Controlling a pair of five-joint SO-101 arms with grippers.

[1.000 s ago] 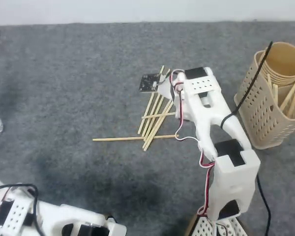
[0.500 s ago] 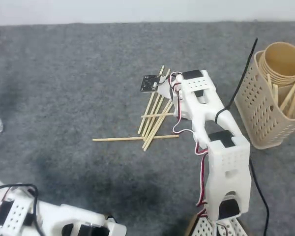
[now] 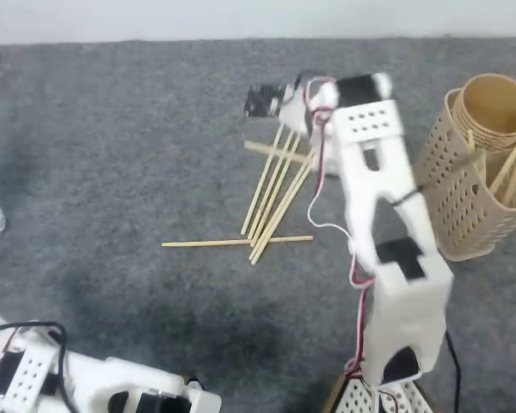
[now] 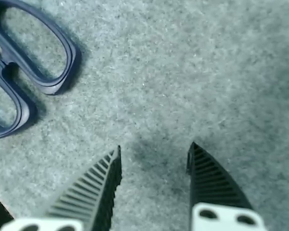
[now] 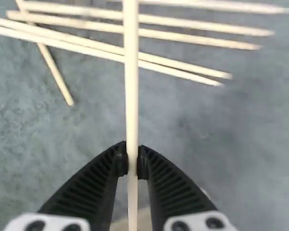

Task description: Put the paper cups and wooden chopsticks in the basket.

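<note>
Grey felt mat (image 3: 112,129) under both arms, and the right gripper (image 5: 131,161) has its jaws pinched tight on a single wooden chopstick (image 5: 131,72), which crosses over the far end of the loose chopsticks (image 3: 271,202). That pile lies fanned out on the mat, one stick lying crosswise at its near end. Over to the right stands the basket (image 3: 464,215), paper cups (image 3: 497,103) stacked inside it. Left gripper (image 4: 154,154) hangs spread wide, nothing between its jaws, close above the mat, dark scissors (image 4: 52,89) lying near.
</note>
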